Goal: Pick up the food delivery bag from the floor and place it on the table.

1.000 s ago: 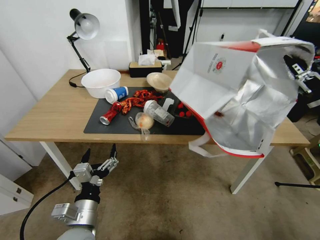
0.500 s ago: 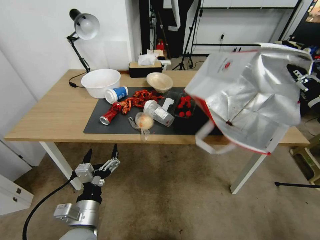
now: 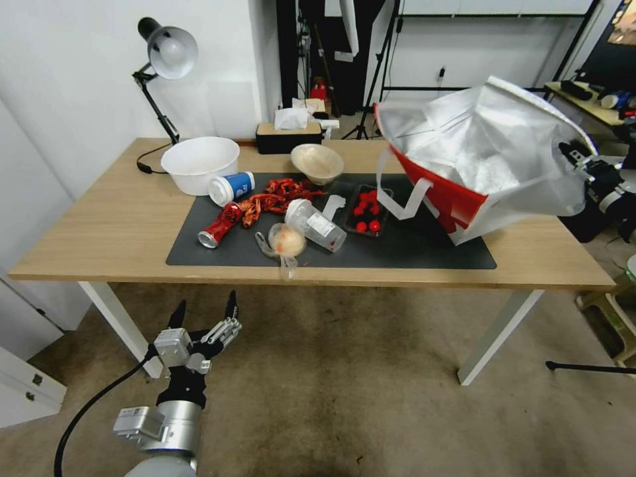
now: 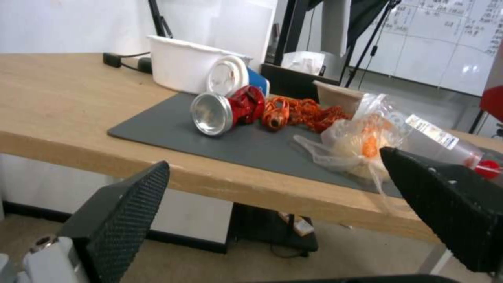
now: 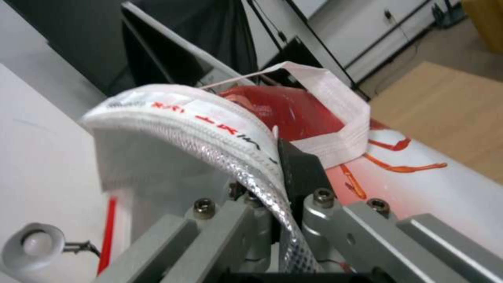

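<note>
The food delivery bag [image 3: 478, 154] is tilting over the right end of the bench [image 3: 99, 232], its lower corner touching the grey mat [image 3: 424, 248], foil-lined mouth gaping upward with nothing visible inside. The right hand [image 5: 275, 173] is pinching the bag's rim, fingers closed on it. Just beside the bag, a clear tray [image 3: 364, 211] is holding red berries; farther left are lying a plastic cup [image 3: 317, 225], a bagged bun [image 3: 285, 242], a red can [image 3: 218, 228] and a white bowl [image 3: 200, 163]. The left hand [image 3: 205, 317] is hanging below the bench front, fingers spread, holding nothing.

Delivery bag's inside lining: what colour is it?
Shiny silver foil lining in the food delivery bag, clearest in the head view.
</note>
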Motion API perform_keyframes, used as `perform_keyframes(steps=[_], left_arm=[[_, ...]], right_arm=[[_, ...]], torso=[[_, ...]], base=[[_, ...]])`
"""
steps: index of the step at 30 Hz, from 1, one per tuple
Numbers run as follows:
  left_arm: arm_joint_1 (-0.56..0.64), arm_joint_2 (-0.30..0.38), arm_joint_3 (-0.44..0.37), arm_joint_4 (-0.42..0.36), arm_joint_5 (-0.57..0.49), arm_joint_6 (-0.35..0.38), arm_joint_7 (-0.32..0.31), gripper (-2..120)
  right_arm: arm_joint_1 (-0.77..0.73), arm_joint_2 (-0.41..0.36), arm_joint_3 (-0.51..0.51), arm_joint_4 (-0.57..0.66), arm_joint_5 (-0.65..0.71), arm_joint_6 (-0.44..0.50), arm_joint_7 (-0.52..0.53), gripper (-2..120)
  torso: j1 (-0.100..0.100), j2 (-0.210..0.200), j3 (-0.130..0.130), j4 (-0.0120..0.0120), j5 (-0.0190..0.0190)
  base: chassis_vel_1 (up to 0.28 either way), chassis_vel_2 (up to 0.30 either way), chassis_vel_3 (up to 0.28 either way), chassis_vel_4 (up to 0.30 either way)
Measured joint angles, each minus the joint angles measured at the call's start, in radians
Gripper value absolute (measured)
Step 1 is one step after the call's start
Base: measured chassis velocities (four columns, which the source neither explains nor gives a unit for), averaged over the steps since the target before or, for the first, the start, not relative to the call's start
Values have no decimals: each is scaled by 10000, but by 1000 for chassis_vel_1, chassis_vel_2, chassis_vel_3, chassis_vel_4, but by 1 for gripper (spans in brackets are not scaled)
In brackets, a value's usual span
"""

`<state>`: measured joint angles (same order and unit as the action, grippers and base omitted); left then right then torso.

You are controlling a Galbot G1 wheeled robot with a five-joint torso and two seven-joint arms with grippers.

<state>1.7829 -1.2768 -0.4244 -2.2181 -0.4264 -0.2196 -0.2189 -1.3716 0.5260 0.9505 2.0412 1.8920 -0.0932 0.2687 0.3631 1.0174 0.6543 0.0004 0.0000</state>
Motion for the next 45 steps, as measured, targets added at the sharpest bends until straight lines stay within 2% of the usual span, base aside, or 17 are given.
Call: perform_keyframes(steps=[7, 21, 45], left_arm=[[-60, 13, 38, 109, 8, -6, -15, 100], [-20, 16, 59, 171, 35, -85, -14, 100], [96, -1, 35, 19, 91, -147, -18, 100]], right_arm=[[441, -95, -177, -146, 192, -563, 1005, 0], [554, -317, -173, -240, 277, -899, 1110, 0], [658, -451, -228, -183, -157, -789, 1358, 0]], torso=[[0, -1, 0, 0, 1], [0, 0, -1, 0, 0], [0, -1, -1, -1, 0]], base=[[0, 0, 0, 0], [0, 0, 0, 0], [0, 0, 0, 0]])
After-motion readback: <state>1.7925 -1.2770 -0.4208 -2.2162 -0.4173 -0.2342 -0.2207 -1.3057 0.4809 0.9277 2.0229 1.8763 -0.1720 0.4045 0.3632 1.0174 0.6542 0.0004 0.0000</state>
